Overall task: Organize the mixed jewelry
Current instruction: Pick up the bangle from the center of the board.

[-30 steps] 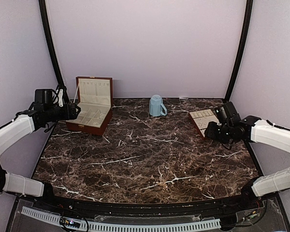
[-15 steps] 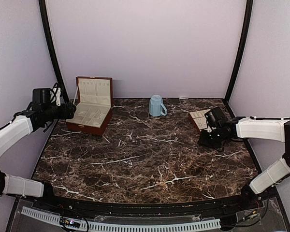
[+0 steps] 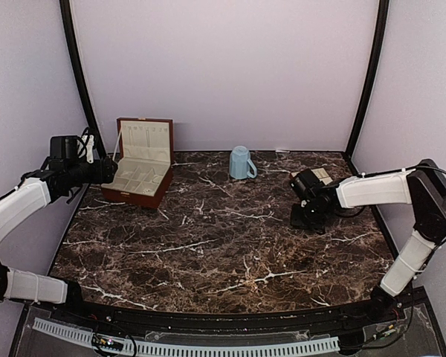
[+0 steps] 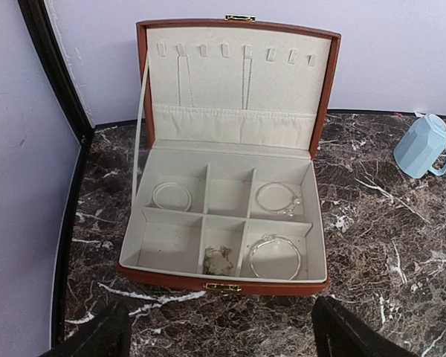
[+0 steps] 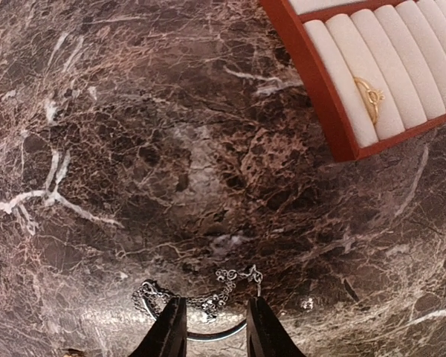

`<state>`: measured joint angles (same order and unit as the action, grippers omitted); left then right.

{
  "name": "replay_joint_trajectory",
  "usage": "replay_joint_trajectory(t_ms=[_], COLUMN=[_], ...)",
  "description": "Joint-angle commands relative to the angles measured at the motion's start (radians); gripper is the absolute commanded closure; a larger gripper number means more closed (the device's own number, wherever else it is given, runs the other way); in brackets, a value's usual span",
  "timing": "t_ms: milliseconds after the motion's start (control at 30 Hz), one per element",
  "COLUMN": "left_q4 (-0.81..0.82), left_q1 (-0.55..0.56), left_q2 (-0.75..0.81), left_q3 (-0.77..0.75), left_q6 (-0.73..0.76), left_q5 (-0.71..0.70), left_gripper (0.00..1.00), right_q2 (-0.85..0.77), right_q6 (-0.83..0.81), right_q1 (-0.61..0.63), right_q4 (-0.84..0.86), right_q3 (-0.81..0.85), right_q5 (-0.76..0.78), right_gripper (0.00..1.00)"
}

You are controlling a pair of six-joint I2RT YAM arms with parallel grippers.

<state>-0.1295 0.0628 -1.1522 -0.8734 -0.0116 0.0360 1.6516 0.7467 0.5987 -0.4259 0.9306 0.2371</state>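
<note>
A silvery chain (image 5: 208, 299) and a thin bangle (image 5: 217, 334) of the mixed jewelry lie on the marble just left of the ring tray (image 3: 324, 175). My right gripper (image 5: 215, 306) (image 3: 306, 216) is low over them. Its jaws are narrowed but still apart, one on each side of the chain, so it is open. A gold ring (image 5: 370, 97) sits in the tray's rolls. The wooden box (image 4: 230, 280) (image 3: 144, 161) stands open with bracelets (image 4: 275, 256) and small pieces (image 4: 219, 260) in its compartments. My left gripper (image 4: 223, 333) (image 3: 105, 172) hovers open in front of the box, holding nothing.
A light-blue mug (image 3: 241, 162) (image 4: 422, 145) stands upside down at the back middle. Thin chains (image 4: 247, 74) hang in the box lid. The black frame posts (image 3: 78, 67) rise at both back corners, close to the box and tray.
My right arm has swung left off the tray and down over the chain on the table, its jaws narrowing. The left arm has hardly moved.
</note>
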Motion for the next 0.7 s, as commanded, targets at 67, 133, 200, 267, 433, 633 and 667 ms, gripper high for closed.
replay_joint_trajectory(t_ms=[67, 133, 200, 267, 433, 633, 667], left_q4=[-0.011, -0.009, -0.008, -0.007, -0.009, -0.009, -0.007], left_q1=[-0.001, -0.001, -0.001, -0.001, -0.001, -0.001, -0.001], left_q2=[0.036, 0.043, 0.048, 0.048, 0.046, 0.056, 0.058], left_q3=[-0.014, -0.013, -0.014, -0.013, -0.013, -0.012, -0.011], left_q6=[-0.022, -0.026, -0.027, -0.028, -0.028, -0.026, -0.025], left_q5=[0.027, 0.031, 0.034, 0.033, 0.03, 0.024, 0.022], left_gripper=[0.13, 0.13, 0.13, 0.13, 0.13, 0.13, 0.13], right_q2=[-0.013, -0.016, -0.007, 0.008, 0.02, 0.006, 0.005], right_q6=[0.069, 0.076, 0.08, 0.08, 0.084, 0.1, 0.101], right_q1=[0.009, 0.009, 0.009, 0.009, 0.015, 0.023, 0.024], right_q4=[-0.061, -0.057, -0.053, -0.05, -0.056, -0.025, -0.013], right_q3=[-0.007, -0.014, -0.01, 0.0, 0.004, -0.046, -0.054], right_q5=[0.089, 0.091, 0.086, 0.077, 0.076, 0.074, 0.065], right_gripper=[0.73, 0.73, 0.74, 0.76, 0.78, 0.78, 0.78])
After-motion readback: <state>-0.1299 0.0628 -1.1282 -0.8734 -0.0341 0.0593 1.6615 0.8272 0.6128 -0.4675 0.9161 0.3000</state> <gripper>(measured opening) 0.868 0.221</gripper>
